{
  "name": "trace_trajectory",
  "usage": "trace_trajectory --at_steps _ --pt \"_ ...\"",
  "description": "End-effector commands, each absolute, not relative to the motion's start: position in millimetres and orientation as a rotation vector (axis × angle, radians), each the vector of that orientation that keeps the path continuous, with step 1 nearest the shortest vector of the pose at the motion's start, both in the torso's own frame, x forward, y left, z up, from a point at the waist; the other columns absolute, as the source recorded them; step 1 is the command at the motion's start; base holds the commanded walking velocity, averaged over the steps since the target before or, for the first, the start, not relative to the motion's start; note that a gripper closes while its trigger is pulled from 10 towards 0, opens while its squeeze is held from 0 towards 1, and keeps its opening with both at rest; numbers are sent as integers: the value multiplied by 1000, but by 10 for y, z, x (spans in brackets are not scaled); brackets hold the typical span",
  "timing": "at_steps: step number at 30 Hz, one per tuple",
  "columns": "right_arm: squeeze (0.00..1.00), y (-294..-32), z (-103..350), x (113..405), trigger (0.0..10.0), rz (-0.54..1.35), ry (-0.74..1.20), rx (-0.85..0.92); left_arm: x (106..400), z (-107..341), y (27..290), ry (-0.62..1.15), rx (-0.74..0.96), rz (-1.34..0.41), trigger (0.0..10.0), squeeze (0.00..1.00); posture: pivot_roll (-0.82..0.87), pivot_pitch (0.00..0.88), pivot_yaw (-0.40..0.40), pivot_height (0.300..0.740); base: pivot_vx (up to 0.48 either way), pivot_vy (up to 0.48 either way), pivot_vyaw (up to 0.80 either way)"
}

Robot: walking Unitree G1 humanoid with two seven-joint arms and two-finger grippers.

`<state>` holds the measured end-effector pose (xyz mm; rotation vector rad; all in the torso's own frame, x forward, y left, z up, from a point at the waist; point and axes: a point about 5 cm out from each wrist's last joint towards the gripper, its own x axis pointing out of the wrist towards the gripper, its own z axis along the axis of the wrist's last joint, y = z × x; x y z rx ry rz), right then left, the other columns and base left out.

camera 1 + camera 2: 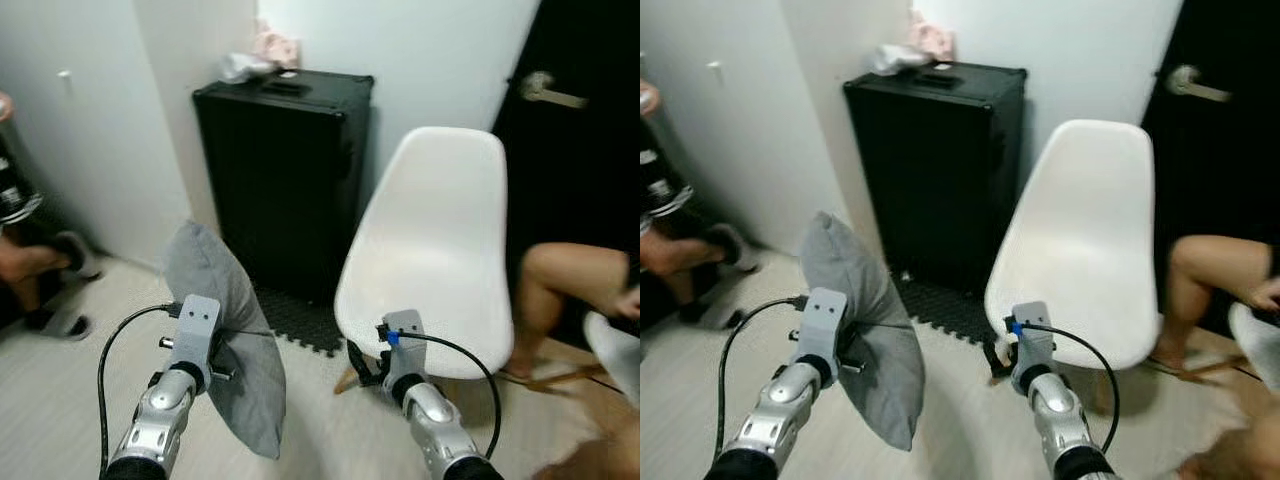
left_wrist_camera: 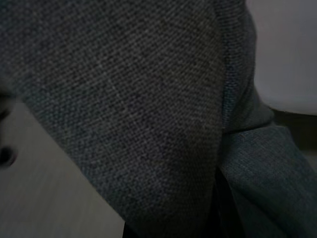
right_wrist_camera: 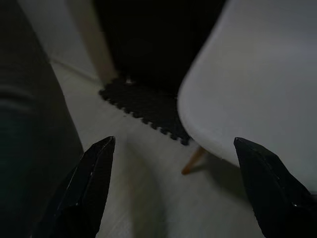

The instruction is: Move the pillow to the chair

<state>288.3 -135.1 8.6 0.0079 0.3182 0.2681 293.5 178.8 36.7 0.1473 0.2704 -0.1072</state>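
Right now the left tool (image 1: 228,372) is clenched on the grey pillow (image 1: 225,335), holding it off the floor, upright on its edge, its top corner pointing up and its lower end hanging toward the pale floor (image 1: 60,400). From the left wrist, the pillow's woven cloth (image 2: 124,109) sits right up against the lens. The pillow hangs to the left of the white chair (image 1: 435,260), apart from it, and in front of the tall black case (image 1: 285,180) that stands against the wall. Some small pale things (image 1: 262,55) lie on top of that case; what they are is hard to say. A dark foam mat (image 1: 300,322) lies on the floor at the foot of the case.

Over on the other side, the right tool (image 3: 173,191) is released, its two black fingers (image 3: 91,186) spread wide, low in front of the chair's seat edge and touching nothing. A person's bare leg (image 1: 570,290) shows just right of the chair, before a dark door (image 1: 590,150). Another person's legs (image 1: 35,265) are at the far left.
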Motion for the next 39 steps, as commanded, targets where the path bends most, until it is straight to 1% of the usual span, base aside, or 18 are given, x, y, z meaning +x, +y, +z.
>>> trace_trajectory --at_steps 1,7,17,28,33,34,35,36,37,39 --pt "0 -1373 59 2865 10000 261 333 9 2976 433 1800 222 128 -78 10000 0 21 45 41 740 0 0 -800" --pt "0 -1433 62 2871 10000 235 333 -1 2961 385 1803 246 83 -51 10000 0 6 47 34 740 0 0 -800" --pt "0 -1488 87 2905 10000 201 332 -13 2964 379 1776 239 99 -49 10000 0 -4 50 19 740 0 0 -800" --pt "0 -1580 140 2965 10000 128 321 15 2960 370 1726 237 114 -63 10000 0 -6 54 16 740 0 0 -800" --pt "0 -1583 171 2989 10000 116 303 16 2955 369 1715 234 117 -67 10000 0 0 50 10 740 0 0 -800" --pt "0 -1586 268 3033 10000 99 229 20 2953 370 1713 232 118 -67 10000 0 6 50 8 740 0 0 -800" --pt "0 -1586 268 3033 10000 99 229 20 2953 370 1713 232 118 -67 10000 0 6 50 8 740 0 0 -800" --pt "0 -1500 601 3137 10000 150 -3 72 2954 376 1723 230 119 -65 10000 0 5 48 12 740 0 0 -800" --pt "0 -1500 601 3137 10000 150 -3 72 2954 376 1723 230 119 -65 10000 0 5 48 12 740 0 0 -800" --pt "0 -1404 832 3189 10000 216 -135 37 2956 380 1731 228 120 -64 10000 0 5 48 13 740 0 0 -800"
